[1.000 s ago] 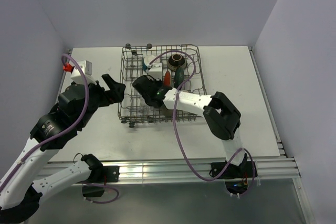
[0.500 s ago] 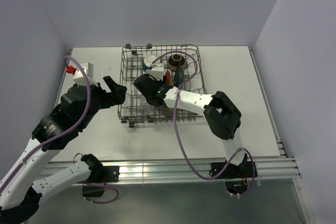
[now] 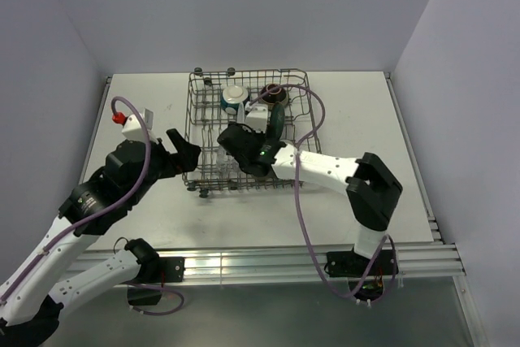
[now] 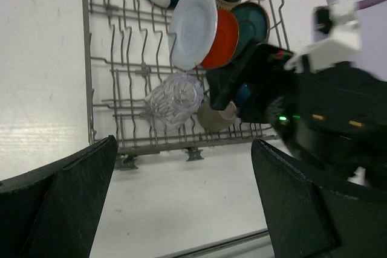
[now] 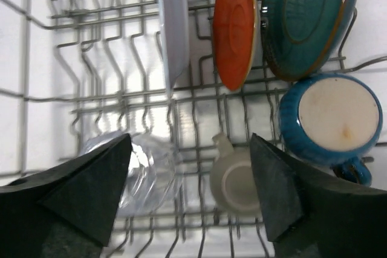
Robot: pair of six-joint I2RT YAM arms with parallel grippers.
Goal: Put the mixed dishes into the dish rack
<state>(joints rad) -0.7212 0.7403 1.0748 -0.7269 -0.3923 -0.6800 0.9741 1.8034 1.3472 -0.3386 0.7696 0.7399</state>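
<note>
My right gripper point(image 5: 189, 149) hangs over the near part of the rack point(image 3: 210, 111), its jaws spread wide with nothing between them. My left gripper point(image 4: 184, 149) waits just outside the rack's edge, also spread and empty. Under my right jaws, toward the left finger, the glass point(image 5: 142, 173) rests among the wires; I cannot tell if it lies flat or leans. Toward the right finger the cup point(image 5: 236, 182) sits bottom up, and the blue mug point(image 5: 329, 119) is just beside it. Past my fingertips three plates stand on edge between the tines: the pale plate point(image 5: 172, 22), the orange plate point(image 5: 236, 25) and the teal plate point(image 5: 308, 16). I judge the glass to be light, hard, smooth and easy to break, so a weak squeeze may let it slip and a strong one may crack it. I would take it across its wall near the middle, with gentle pressure. The cup looks heavier and less slippery, and its side wall seems the best place to hold.
</note>
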